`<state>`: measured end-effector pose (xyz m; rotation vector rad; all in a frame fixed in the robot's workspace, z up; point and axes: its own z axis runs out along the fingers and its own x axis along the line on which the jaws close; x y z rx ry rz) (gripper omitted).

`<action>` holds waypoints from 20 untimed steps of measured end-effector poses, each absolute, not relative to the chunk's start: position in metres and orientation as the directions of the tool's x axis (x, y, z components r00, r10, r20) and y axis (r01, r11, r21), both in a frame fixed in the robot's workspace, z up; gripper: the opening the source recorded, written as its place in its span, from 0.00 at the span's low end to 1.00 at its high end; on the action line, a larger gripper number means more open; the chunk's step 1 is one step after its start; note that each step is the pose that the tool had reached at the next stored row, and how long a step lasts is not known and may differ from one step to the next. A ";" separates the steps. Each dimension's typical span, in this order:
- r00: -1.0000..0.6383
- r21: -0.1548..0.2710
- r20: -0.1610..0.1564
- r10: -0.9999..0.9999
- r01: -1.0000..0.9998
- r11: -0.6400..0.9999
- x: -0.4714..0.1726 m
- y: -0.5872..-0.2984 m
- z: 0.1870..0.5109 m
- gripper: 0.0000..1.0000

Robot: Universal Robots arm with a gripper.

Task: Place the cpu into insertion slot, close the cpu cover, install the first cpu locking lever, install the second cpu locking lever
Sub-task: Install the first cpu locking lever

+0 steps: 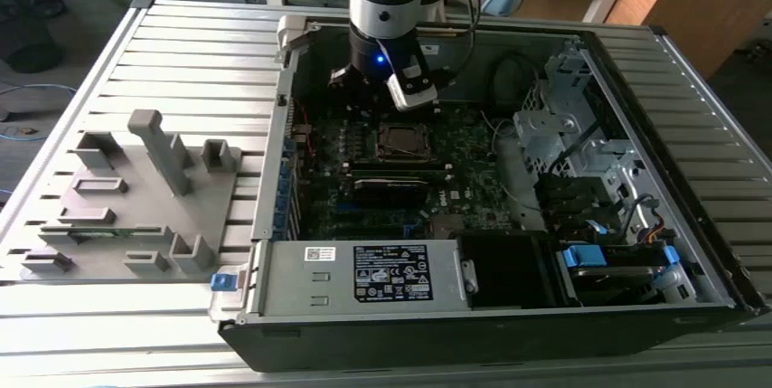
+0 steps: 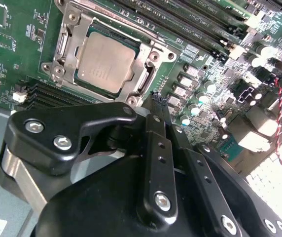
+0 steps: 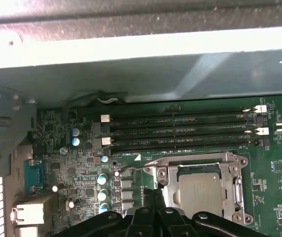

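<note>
Your gripper point(image 2: 155, 98) hovers with its fingers pressed together, grasping nothing. In the exterior view the cpu point(image 1: 402, 141) lies at six o'clock from it, seated in the insertion slot point(image 2: 112, 34), with the cpu cover point(image 2: 64, 44) lying flat around it.

Cpu point(image 2: 104, 61): dull silver-grey; cpu cover point(image 2: 74, 24): silver; motherboard point(image 2: 13, 44): green; gripper point(image 2: 157, 98): black; table point(image 1: 181, 62): pale grey, slatted.
</note>
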<state>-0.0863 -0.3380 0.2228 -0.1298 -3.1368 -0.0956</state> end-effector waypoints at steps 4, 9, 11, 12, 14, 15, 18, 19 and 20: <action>-0.997 0.062 0.003 0.082 0.082 0.995 -0.086 -0.338 0.223 0.11; -0.997 0.062 0.003 0.082 0.082 0.995 -0.086 -0.338 0.223 0.11; -0.997 0.062 0.003 0.082 0.082 0.995 -0.086 -0.338 0.224 0.11; -0.997 0.062 0.003 0.082 0.082 0.995 -0.086 -0.338 0.225 0.11; -0.997 0.062 0.003 0.082 0.082 0.995 -0.086 -0.338 0.226 0.11; -0.997 0.062 0.003 0.082 0.082 0.995 -0.086 -0.338 0.227 0.11; -0.997 0.062 0.003 0.082 0.082 0.995 -0.086 -0.338 0.231 0.11; -0.997 0.062 0.003 0.082 0.082 0.995 -0.086 -0.338 0.232 0.11; -0.997 0.062 0.003 0.082 0.082 0.995 -0.086 -0.338 0.233 0.11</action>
